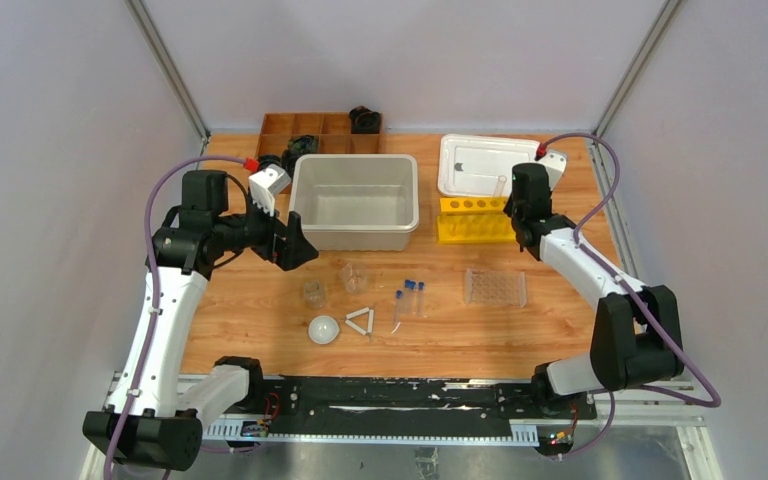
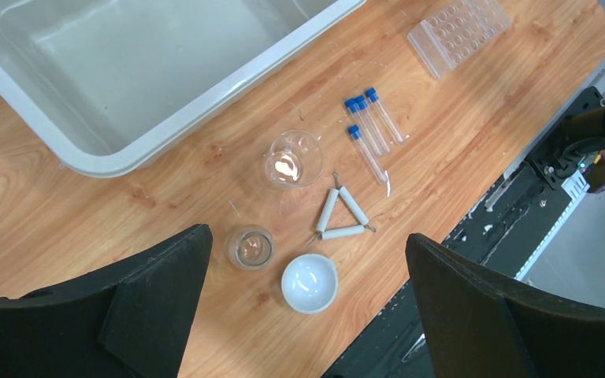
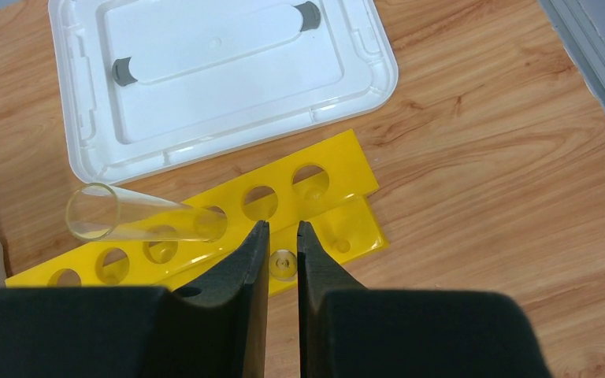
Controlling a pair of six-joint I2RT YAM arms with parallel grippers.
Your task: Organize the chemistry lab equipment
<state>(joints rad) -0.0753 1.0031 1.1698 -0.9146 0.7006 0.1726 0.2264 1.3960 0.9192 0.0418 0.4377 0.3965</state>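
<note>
Hovering over yellow rack point(image 3: 205, 228), right fingers point(image 3: 256, 260) nearly closed on a clear tube, left fingers point(image 2: 165, 283) wide open

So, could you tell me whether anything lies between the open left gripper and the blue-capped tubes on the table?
Nothing visible does. The left gripper hangs open above the table, and the blue-capped tubes lie in plain view below. The beakers, white triangle and white dome lie beside them, not over them.

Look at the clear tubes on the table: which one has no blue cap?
The uncapped tube leaning in the yellow rack, its open mouth up. The four capped tubes lie flat on the wood.
</note>
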